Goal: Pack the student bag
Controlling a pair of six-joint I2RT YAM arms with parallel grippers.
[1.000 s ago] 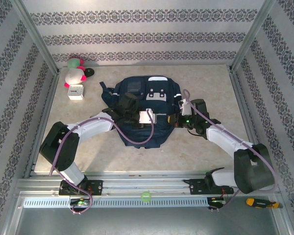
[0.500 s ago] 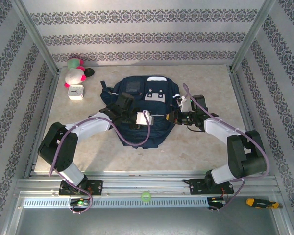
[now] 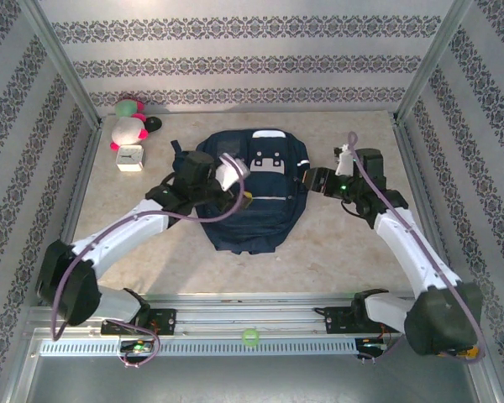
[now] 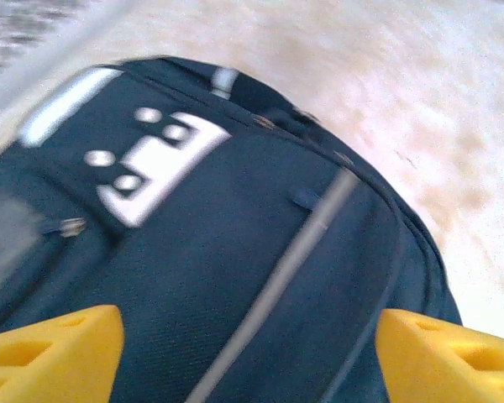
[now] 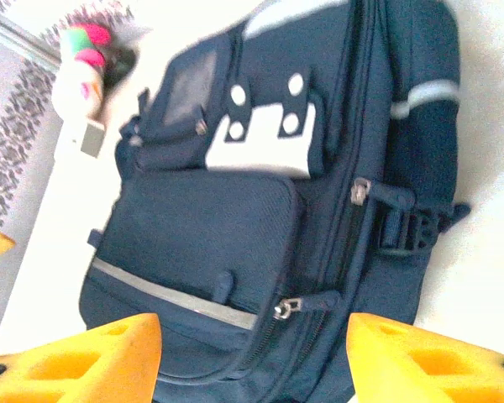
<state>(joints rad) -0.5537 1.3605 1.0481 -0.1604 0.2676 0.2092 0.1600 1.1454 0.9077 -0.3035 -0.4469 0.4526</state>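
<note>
the student bag [image 3: 252, 197] lies flat, front face up, in the middle of the bench [image 3: 344, 243], with its top towards the upper edge of the overhead frame. the left arm [image 3: 126, 231] reaches in from the lower left, and the left jaws hover over the middle of the bag. they stand wide open with nothing between the yellow fingertips [image 4: 55, 353] but the blue fabric below. the right arm [image 3: 407, 239] comes in from the lower right. the right jaws sit just beside the bag's right edge, also spread wide and holding nothing.

the bag looks zipped, so the step in hand is probably getting it open before anything goes in. in the right wrist view, two zip pulls show: one at lower centre [image 5: 282, 309] and one right of centre [image 5: 359, 190]. the right jaws are better placed for the pull. they should close squarely on the small tab, not on loose cloth. the left jaws could pin or pinch the fabric near the zip's start so the bag does not slide or bunch. pull along the zip's curve, low and steady.

a plush toy [image 3: 128, 126] and a small white block [image 3: 130, 158] wait at the upper left, well apart from the bag.
</note>
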